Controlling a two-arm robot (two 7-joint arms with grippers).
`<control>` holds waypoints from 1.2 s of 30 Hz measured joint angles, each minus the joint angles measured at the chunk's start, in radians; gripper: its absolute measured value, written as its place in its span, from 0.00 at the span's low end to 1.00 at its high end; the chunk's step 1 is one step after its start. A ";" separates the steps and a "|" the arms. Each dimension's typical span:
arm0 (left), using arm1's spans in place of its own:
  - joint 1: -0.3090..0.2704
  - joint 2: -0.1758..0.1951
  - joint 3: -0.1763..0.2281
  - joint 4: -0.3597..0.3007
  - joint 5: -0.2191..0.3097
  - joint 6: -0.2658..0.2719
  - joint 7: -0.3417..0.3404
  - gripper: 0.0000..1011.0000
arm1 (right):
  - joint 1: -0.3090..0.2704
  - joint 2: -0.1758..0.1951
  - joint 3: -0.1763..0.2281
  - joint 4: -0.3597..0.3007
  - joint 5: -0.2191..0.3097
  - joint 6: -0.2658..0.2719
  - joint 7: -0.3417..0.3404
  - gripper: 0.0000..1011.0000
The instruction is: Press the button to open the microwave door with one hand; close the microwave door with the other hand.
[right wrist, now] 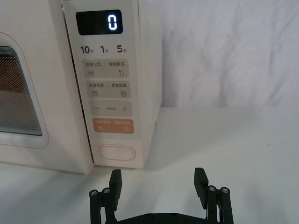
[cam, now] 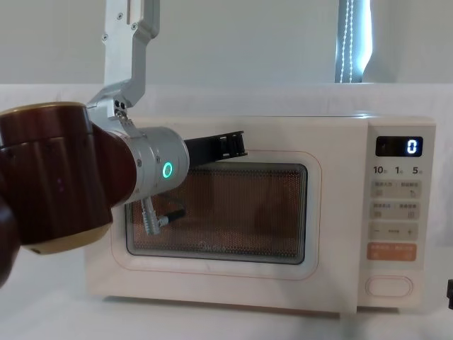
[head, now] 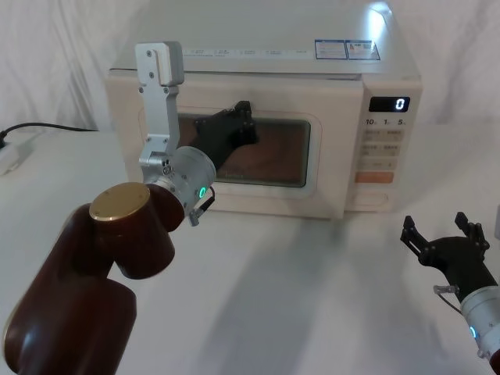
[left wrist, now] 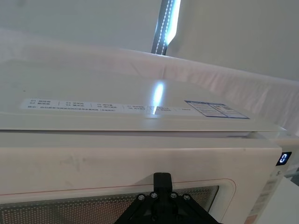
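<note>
Tool tips of the left arm [head: 244,117] rest against the microwave door [head: 312,173] at the upper edge of its dark window, and whether its fingers are parted or together I cannot tell. Just beyond those tips the door stands slightly out from the front of the microwave [head: 273,66], ajar. The right tool [right wrist: 159,179] hovers low over the white table [head: 297,289] with its two fingers spread wide and nothing between them. Straight ahead of it, near but apart, sits the button [right wrist: 116,152] at the foot of the control strip, under the orange key [right wrist: 113,126].
</note>
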 joint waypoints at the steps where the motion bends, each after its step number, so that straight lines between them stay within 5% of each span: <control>1: -0.001 -0.001 -0.001 0.001 0.001 0.000 0.000 0.00 | 0.000 0.000 0.000 0.000 0.000 0.000 0.000 0.99; 36: -0.025 -0.028 -0.017 0.042 0.031 -0.008 -0.010 0.00 | 0.000 0.000 0.000 0.000 0.000 0.000 0.000 0.99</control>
